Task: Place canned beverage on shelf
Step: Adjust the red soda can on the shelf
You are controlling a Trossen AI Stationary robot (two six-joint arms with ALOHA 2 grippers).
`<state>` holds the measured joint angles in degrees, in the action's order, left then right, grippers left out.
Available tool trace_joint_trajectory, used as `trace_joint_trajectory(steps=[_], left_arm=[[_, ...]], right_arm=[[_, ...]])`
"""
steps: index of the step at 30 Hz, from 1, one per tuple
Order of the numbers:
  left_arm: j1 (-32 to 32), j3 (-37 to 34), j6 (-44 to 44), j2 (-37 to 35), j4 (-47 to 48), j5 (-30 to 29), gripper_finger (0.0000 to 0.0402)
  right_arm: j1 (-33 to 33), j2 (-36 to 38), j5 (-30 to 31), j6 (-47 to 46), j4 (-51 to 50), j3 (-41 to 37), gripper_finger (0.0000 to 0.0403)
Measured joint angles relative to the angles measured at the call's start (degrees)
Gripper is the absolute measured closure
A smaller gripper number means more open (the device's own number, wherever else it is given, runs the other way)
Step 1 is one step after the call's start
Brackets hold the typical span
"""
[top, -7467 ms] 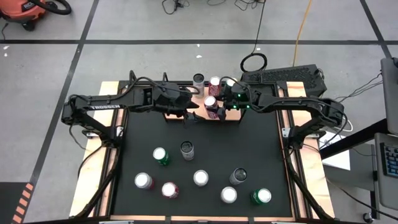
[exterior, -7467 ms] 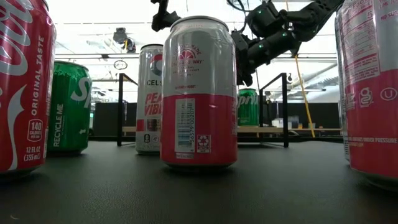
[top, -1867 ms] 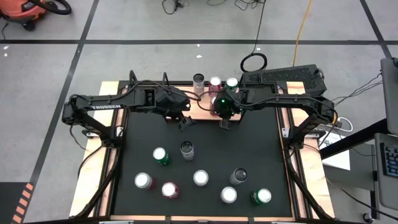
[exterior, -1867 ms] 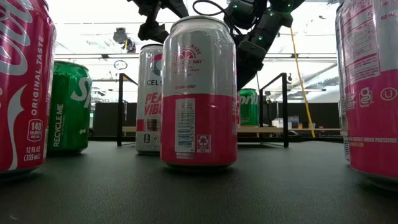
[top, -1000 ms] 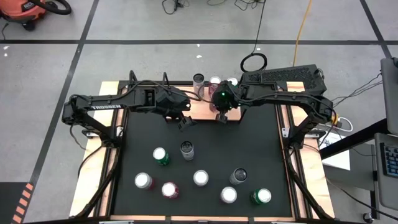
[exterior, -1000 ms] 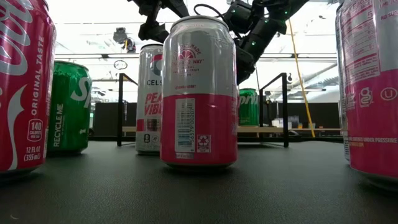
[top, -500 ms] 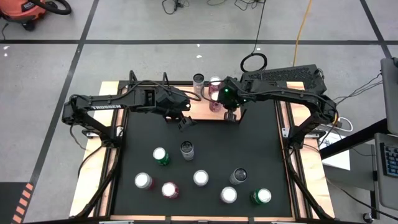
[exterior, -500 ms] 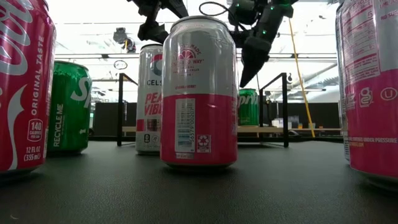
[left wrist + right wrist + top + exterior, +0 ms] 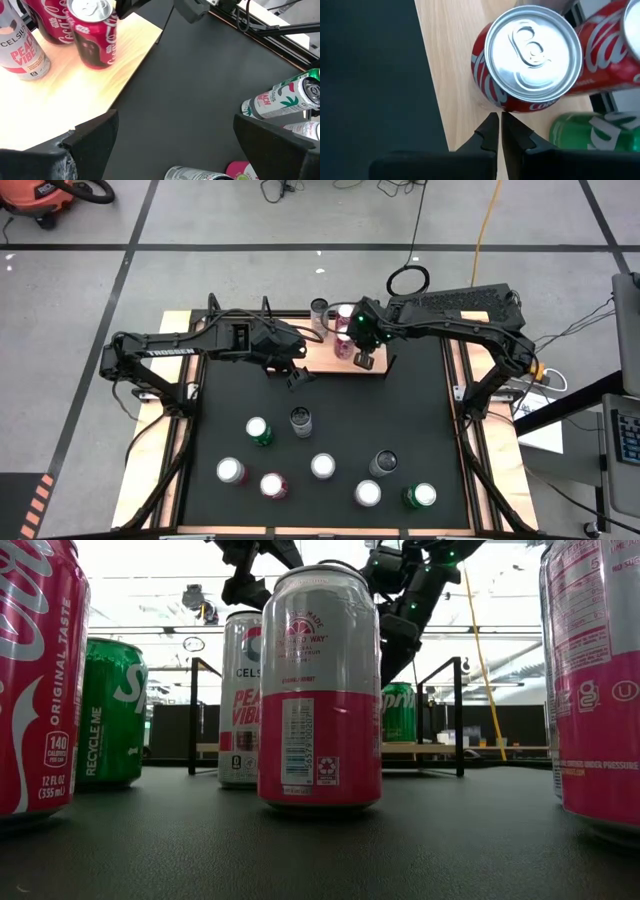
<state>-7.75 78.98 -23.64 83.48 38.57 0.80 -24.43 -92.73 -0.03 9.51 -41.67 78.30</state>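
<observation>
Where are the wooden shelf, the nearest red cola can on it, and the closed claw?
shelf [image 9: 455, 60], right wrist view, bare board.
red cola can [image 9: 532, 52], right wrist view, silver lid.
right gripper [image 9: 499, 131], right wrist view, between fingertips.

I work in what looks like a robotics lab or workshop. My table [image 9: 175, 325] stands on a bare grey concrete floor [image 9: 80, 290] marked with dark taped lines [image 9: 300, 247], and loose cables [image 9: 408, 278] and a yellow cord [image 9: 487, 230] trail across it. An orange shop vacuum [image 9: 45, 200] sits at one corner of the high view. My two dark arms are bolted to a black frame around a black mat [image 9: 330, 430], with wiring running along the sides. Looking level across the mat, I see a large open hall with bright ceiling lights [image 9: 150, 580], overhead beams and dark benches [image 9: 500, 725] far behind. Drink cans [image 9: 322, 466] stand about as test pieces.
</observation>
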Motion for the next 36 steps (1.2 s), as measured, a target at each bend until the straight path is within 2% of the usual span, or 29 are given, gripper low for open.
trace_joint_trajectory(steps=[5,9,15,21,36], left_arm=[[0.0,0.0,0.0,0.0,0.0,0.0,0.0004],[0.0,0.0,0.0,0.0,0.1,0.0,0.0004],[0.0,0.0,0.0,0.0,0.1,0.0,0.0004],[0.0,0.0,0.0,0.0,0.1,0.0,0.0004],[0.0,0.0,0.1,0.0,0.0,0.0,0.0004]], right_arm=[[0.0,0.0,0.0,-0.7,0.4,0.0,0.0403],[0.2,0.2,-0.4,-2.7,-2.9,0.0,0.0403],[2.3,0.3,-6.2,-4.8,-2.0,0.0,0.0403],[3.5,0.3,-6.1,-6.7,4.2,0.0,0.0403],[3.0,0.3,-4.2,-7.4,7.7,0.0,0.0403]])
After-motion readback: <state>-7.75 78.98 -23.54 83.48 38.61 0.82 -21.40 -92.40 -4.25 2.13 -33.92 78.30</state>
